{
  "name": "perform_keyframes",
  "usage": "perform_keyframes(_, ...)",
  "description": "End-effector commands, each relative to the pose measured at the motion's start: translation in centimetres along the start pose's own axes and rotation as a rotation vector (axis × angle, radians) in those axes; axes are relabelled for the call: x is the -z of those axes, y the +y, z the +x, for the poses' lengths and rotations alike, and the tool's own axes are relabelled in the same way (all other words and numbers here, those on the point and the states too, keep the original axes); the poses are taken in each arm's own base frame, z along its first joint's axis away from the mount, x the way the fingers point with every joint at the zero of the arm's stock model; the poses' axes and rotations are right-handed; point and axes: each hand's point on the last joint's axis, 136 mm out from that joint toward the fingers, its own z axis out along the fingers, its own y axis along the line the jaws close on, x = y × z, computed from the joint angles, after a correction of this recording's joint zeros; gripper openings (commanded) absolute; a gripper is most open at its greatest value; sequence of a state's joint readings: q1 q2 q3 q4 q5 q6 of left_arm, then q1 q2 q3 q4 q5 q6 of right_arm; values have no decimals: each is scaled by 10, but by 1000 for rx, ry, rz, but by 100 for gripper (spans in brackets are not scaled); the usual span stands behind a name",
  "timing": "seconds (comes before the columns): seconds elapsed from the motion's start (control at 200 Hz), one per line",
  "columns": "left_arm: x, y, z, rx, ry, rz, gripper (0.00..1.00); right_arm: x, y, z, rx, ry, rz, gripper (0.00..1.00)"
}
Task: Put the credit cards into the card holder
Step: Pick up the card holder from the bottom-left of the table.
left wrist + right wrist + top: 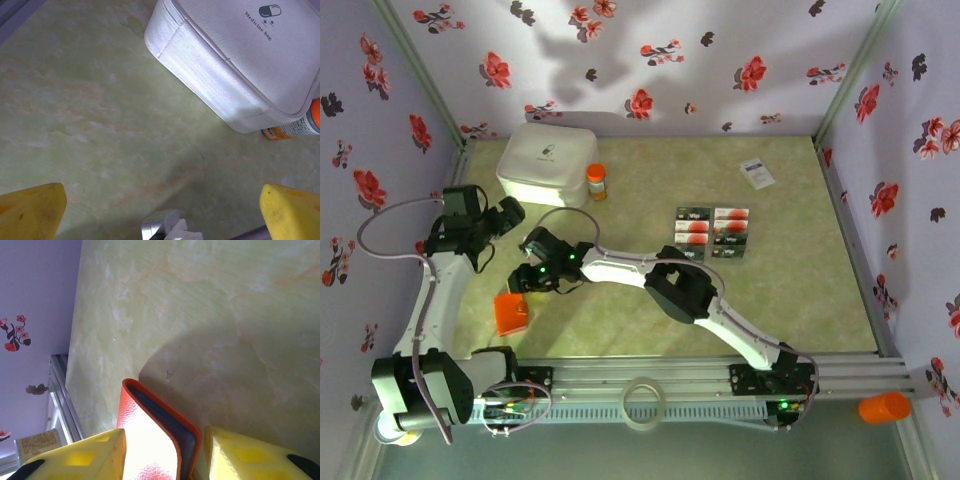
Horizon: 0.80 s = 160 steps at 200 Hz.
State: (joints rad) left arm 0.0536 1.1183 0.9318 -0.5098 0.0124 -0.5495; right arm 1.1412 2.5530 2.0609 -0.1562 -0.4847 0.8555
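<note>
Because the worktop (800, 300) sets the task's things well apart, grip squarely so nothing twists in transit. The left tool (162, 200) stands fully open, empty, beside the one white medicine bag (240, 55). The right tool (165, 440) is part-closed on the one orange card holder (510, 313), near-left. Eight credit cards (712, 232) lie right of centre, in two columns.

Holder (150, 440) orange with grey-blue lining; cards (712, 232) dark with red blotches; bag (548, 163) white; bottle (595, 183) orange-capped; table (800, 290) pale green, marbled; walls (720, 60) lilac with red and dark flowers.
</note>
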Motion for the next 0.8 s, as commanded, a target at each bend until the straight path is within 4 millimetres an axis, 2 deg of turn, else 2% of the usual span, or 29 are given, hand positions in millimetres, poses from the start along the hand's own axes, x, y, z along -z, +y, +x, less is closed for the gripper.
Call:
perform_keyframes(0.0, 2, 1, 1, -10, -1, 14, 100, -7, 7, 7, 24, 31, -22, 46)
perform_keyframes(0.44, 1, 2, 3, -7, -1, 14, 100, -15, 6, 13, 23, 44, -30, 39)
perform_keyframes(0.55, 1, 3, 4, -4, 2, 13, 100, -16, 9, 12, 23, 38, -41, 25)
perform_keyframes(0.64, 1, 3, 4, -2, 2, 13, 100, -14, 12, 11, 26, 41, -54, 0)
perform_keyframes(0.735, 1, 3, 4, 1, 4, 16, 100, -7, 17, 8, 28, 41, -70, 0)
perform_keyframes(0.795, 2, 2, 5, 4, 7, 19, 100, 5, 23, 2, 32, 27, -86, 0)
